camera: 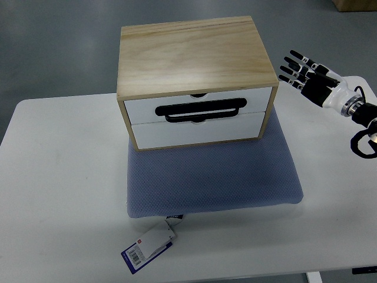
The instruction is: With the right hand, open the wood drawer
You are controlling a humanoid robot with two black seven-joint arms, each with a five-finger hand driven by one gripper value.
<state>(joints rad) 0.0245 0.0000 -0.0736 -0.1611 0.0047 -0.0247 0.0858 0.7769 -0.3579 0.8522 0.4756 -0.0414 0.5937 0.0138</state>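
A pale wooden drawer box (194,53) stands on a blue-grey mat (212,177) in the middle of the white table (59,177). Its front holds two white drawers, both closed, the upper drawer (200,103) carrying a black handle (200,110) and the lower drawer (197,131) sitting beneath it. My right hand (300,69) hovers to the right of the box a little above the table, fingers spread and holding nothing. A small gap separates the fingertips from the box's right side. The left arm does not show.
A white and blue tag (148,246) with a barcode hangs off the mat's front edge onto the table. A black cable (362,141) loops at my right wrist. Grey floor lies beyond the table's far edge.
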